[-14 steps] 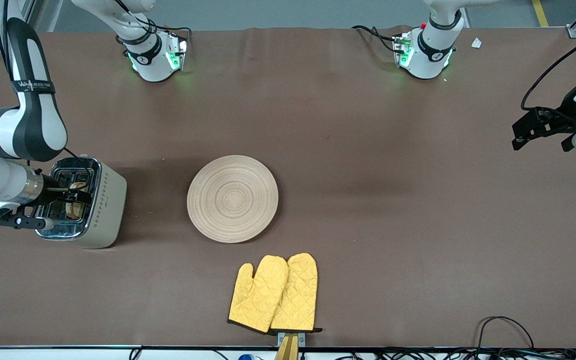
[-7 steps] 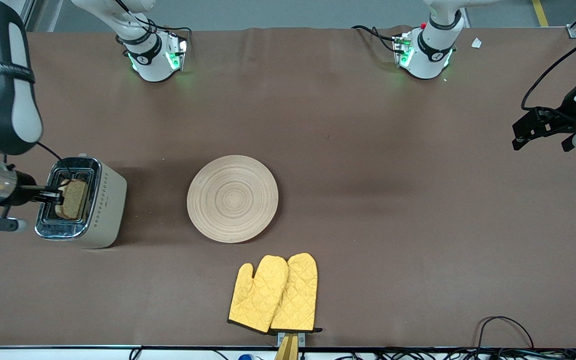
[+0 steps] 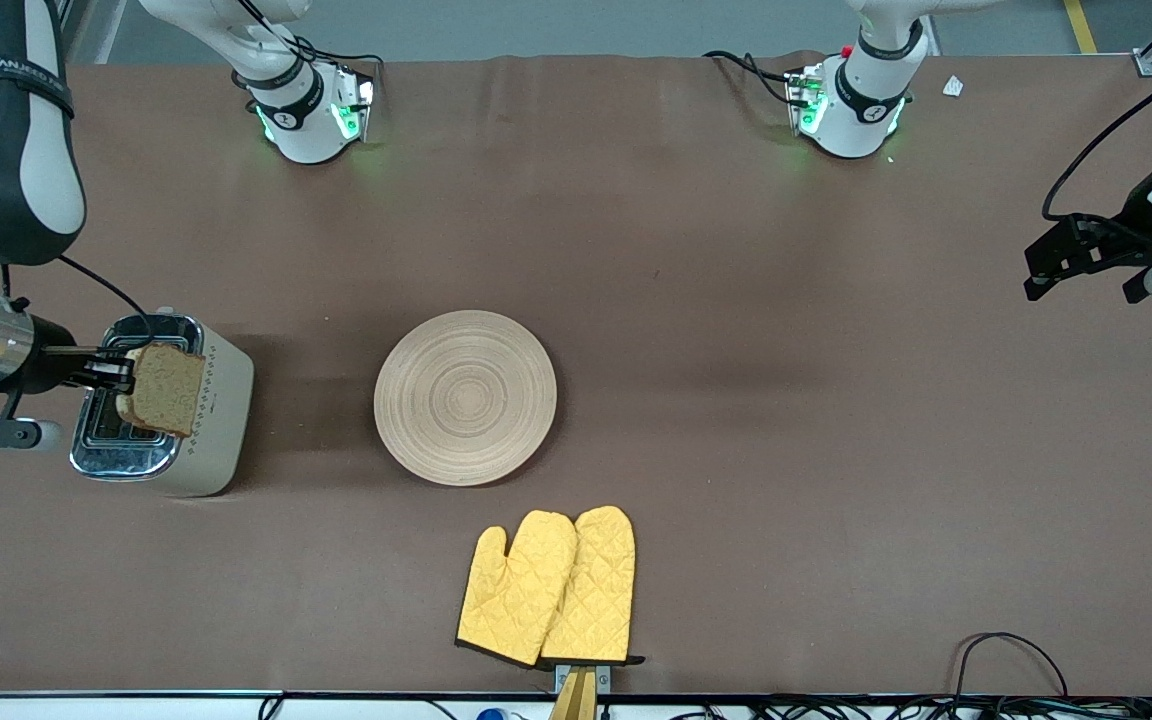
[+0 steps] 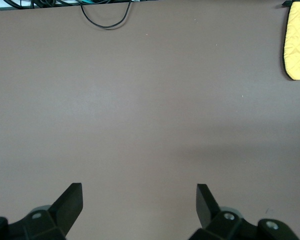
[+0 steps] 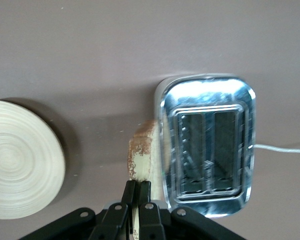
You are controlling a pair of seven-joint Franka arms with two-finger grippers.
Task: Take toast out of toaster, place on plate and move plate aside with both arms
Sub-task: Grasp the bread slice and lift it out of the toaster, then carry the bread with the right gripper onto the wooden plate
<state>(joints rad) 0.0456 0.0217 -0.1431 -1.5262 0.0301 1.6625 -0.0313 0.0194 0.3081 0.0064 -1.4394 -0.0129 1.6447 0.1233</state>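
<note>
Holding the toast (image 3: 162, 388) by one crust edge, our right gripper (image 3: 122, 373) is closed tight on the slice, which hangs clear above the toaster (image 3: 168, 405), off to the plate (image 3: 465, 397) side of its slots. From the right wrist view we see the slice edge-on, pinched between the two fingers (image 5: 142, 192), with both slots of the toaster below it empty.

We judge the slice to be light, dry and fairly stiff, yet crumbly: squeezing harder could crack the crust, and a quick swing could let it pivot in the narrow pinch. A hold on the crust, where the bread is firmest, looks like the right choice, and we would carry it gently.

The wooden plate lies bare on the brown table (image 3: 786, 400), well apart from the toaster toward the left arm's end, and nothing stands between them. A pair of yellow quilted oven mitts (image 3: 548, 587) lies nearer to the front camera than the plate, close to the table's edge; they are off the direct path, though they limit where the plate can later slide. The toaster's white cord (image 5: 281, 148) trails away from it, clear of the route.

Our left gripper (image 4: 139, 202) waits with its fingers spread wide and nothing between them, over bare table at its own end.
</note>
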